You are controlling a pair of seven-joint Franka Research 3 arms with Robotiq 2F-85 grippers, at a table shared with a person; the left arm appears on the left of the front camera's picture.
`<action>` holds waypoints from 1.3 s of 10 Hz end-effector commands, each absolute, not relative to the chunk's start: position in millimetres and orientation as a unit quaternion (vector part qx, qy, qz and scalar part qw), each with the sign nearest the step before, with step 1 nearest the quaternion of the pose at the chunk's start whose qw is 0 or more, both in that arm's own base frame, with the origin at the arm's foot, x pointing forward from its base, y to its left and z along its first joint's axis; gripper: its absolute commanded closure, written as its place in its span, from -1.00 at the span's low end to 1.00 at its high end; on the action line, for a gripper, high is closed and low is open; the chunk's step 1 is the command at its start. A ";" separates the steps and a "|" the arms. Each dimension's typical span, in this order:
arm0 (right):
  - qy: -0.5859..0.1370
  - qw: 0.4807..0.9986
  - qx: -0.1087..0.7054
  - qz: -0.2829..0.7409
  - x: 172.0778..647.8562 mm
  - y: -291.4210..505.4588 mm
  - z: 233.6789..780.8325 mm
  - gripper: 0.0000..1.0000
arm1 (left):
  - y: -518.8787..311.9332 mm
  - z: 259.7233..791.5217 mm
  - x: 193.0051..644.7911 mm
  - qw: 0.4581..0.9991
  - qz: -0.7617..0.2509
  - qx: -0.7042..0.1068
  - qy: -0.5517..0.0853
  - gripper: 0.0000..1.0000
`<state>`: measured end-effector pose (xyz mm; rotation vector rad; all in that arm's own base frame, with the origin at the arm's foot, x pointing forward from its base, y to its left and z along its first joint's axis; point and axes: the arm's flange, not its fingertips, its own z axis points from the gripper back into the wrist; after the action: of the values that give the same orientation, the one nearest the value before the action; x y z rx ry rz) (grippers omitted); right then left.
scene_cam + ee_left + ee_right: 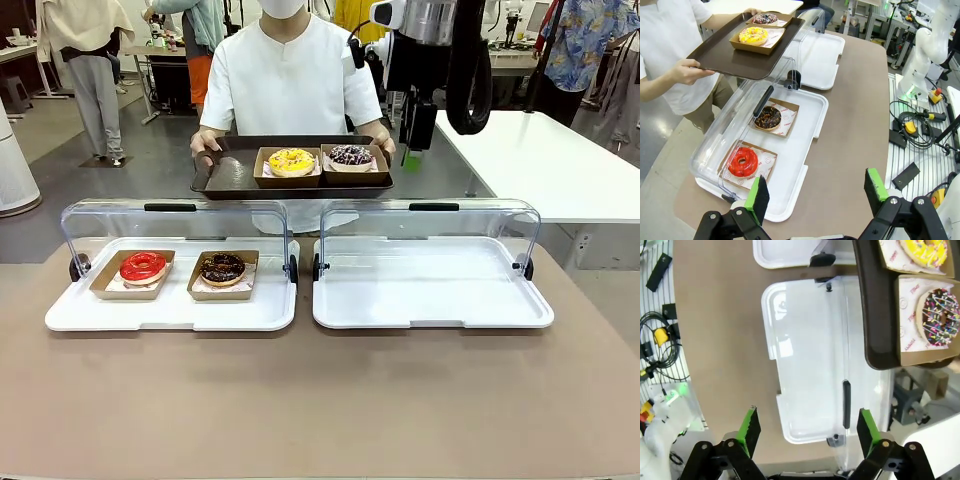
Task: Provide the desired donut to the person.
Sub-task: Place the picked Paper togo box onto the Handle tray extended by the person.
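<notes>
The person stands at the far side and holds a brown tray with both hands. On it sit a yellow donut and a chocolate donut with sprinkles, each in a paper box. A red donut and a dark chocolate donut lie boxed in the left white case. My right gripper is open and empty, high above the right case, next to the brown tray's sprinkle end. My left gripper hangs open and empty, well away from the red donut.
Both white cases have their clear lids raised at the back. The right case holds nothing. Bare brown tabletop stretches in front of the cases. A white table stands at the far right, with cables and gear beside the table.
</notes>
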<state>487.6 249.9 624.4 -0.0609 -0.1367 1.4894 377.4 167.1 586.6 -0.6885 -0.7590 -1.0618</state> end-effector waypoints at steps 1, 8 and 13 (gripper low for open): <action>-0.066 0.731 -0.030 0.679 484.4 251.7 634.8 -1.00 | 167.8 588.4 377.2 0.735 -0.485 -0.317 -0.352 -1.00; -0.066 0.731 -0.030 0.679 484.4 251.7 634.8 -1.00 | 167.8 588.4 377.2 0.735 -0.485 -0.317 -0.352 -1.00; -0.129 0.748 0.052 0.648 507.0 170.5 650.2 -1.00 | 167.8 588.4 377.2 0.735 -0.485 -0.317 -0.352 -1.00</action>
<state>500.8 211.3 647.1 0.0262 -0.2110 1.4353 377.4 167.3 586.6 -0.6884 -0.7592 -1.0613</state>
